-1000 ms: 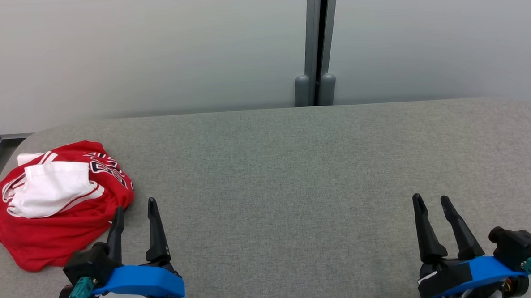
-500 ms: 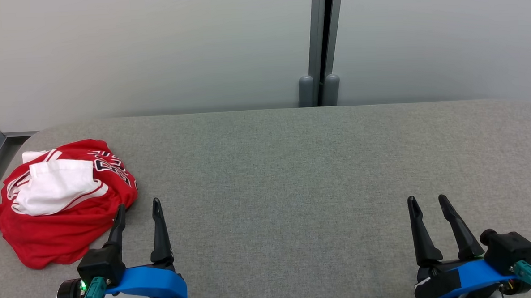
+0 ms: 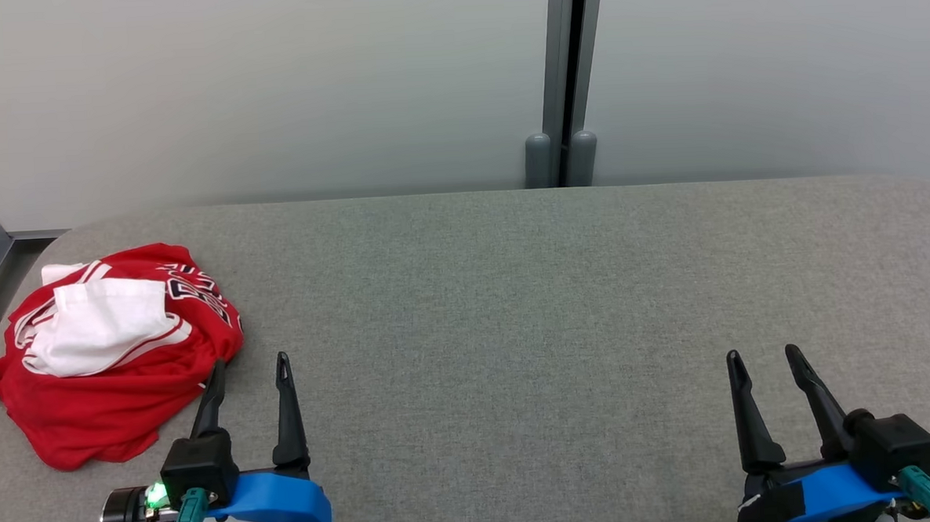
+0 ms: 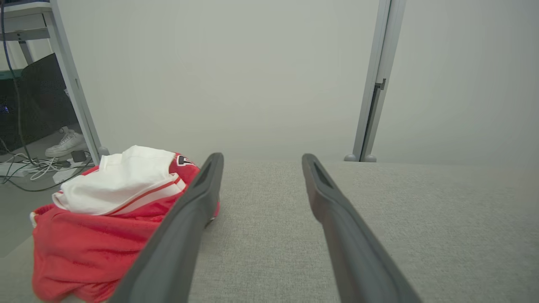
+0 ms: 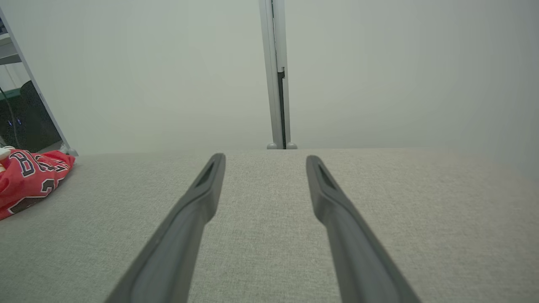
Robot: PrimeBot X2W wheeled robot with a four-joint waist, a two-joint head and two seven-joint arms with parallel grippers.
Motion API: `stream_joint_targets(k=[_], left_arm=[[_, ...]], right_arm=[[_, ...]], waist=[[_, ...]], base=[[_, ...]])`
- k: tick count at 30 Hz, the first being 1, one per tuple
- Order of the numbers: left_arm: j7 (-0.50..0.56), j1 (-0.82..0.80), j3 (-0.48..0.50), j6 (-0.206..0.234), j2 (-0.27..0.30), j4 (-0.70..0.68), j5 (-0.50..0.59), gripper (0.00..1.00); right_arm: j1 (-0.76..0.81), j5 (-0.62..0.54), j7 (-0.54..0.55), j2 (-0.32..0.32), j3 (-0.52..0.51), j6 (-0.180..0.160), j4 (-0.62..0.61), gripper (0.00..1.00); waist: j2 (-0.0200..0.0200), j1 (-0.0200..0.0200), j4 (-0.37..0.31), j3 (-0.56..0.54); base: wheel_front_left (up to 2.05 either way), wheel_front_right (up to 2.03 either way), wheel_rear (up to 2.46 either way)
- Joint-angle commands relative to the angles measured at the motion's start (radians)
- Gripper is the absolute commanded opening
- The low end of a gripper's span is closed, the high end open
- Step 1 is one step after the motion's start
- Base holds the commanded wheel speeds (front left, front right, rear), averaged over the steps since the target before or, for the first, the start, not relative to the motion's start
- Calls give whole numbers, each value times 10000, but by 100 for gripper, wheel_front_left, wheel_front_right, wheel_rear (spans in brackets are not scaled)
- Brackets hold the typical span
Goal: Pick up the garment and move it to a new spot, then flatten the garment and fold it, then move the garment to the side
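Red jersey (image 3: 109,371), white trim and dark lettering, lies in a crumpled heap at the left end of the grey worktop (image 3: 513,290), just ahead of the left gripper (image 3: 250,363) and off to its outer side. The gripper's fingers are spread wide with nothing between them. Its outer finger overlaps the edge of the heap in the head view; whether it touches the cloth I cannot tell, as the finger hides the hem in the wrist view. The gripper hangs well above the worktop, fingers pointing past the heap rather than into it, so it likely needs to swing outward before it can bite. The right gripper (image 3: 763,354) is well apart on the far side, also spread wide and holding nothing, over bare worktop. Probably it waits there because the jersey is out of its easy reach. The broad bare stretch between the two grippers looks like the natural new spot for laying the jersey flat. No step of the task is done yet.
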Motion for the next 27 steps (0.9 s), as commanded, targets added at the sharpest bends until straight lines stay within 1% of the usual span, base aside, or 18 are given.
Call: stream_joint_targets(k=[1,10,18,27], left_arm=[[-108,-96,-12,95,49,61,214,100],[-267,-149,-141,194,74,236,660,100],[-263,-219,-92,-47,126,229,282,100],[85,-262,-175,48,232,30,192,100]], right_arm=[[134,-251,-111,-60,12,23,-4,100],[186,-794,-111,-76,44,24,-16,100],[257,-572,182,-72,-36,25,-228,100],[396,-436,429,-71,-112,25,-486,100]], waist=[[0,0,3,-14],[0,0,70,-34],[0,0,118,-58],[0,0,139,-45]], base=[[0,0,0],[0,0,0],[0,0,0],[0,0,0]])
